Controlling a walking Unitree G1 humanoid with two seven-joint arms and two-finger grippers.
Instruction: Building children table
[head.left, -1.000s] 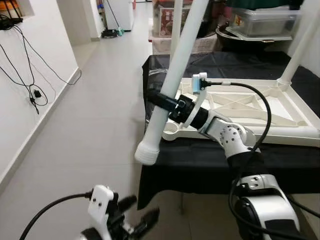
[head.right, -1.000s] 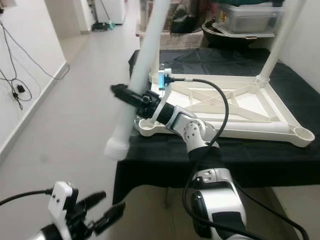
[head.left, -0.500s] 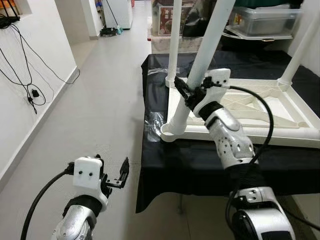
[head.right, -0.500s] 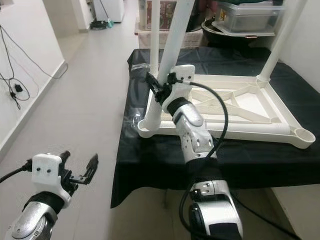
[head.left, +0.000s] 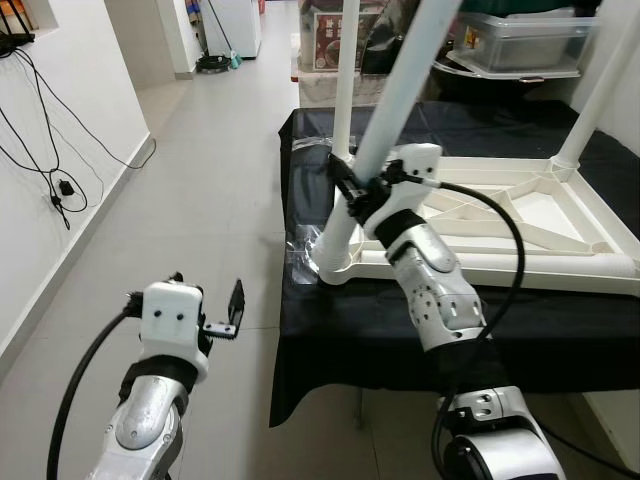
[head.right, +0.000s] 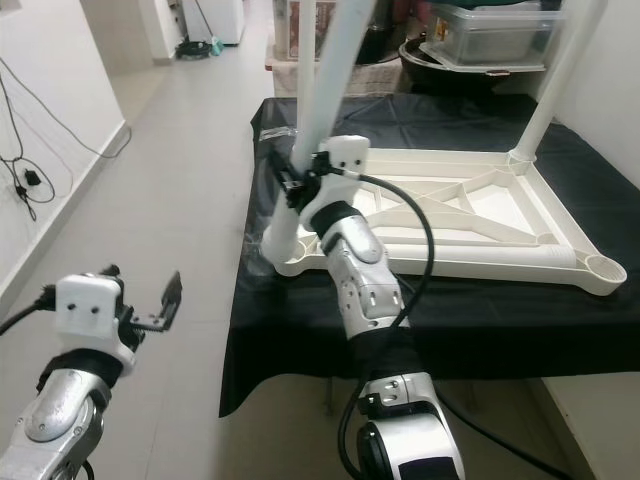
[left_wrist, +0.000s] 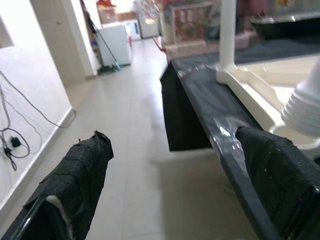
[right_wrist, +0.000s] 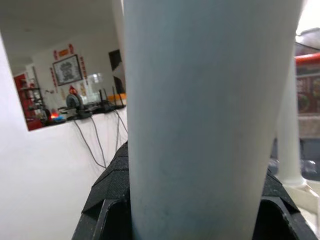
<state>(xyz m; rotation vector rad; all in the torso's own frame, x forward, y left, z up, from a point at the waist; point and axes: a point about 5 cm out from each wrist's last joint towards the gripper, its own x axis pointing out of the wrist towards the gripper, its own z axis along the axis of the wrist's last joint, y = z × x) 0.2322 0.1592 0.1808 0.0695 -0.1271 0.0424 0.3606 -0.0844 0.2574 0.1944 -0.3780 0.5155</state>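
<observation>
Cables (head.left: 40, 150) trail down the white wall at far left above a pale tiled floor (head.left: 200, 200). The left pincer (head.left: 222, 318) hovers over that floor with fingers spread, holding nothing. The right pincer (head.left: 350, 190) is clamped around a tilted white table leg (head.left: 385, 110), whose lower end sits at the corner socket of the upturned white tabletop (head.left: 520, 225). The tabletop lies on a black-draped bench (head.left: 420, 320). Storage boxes (head.left: 520, 40) stand behind.
</observation>
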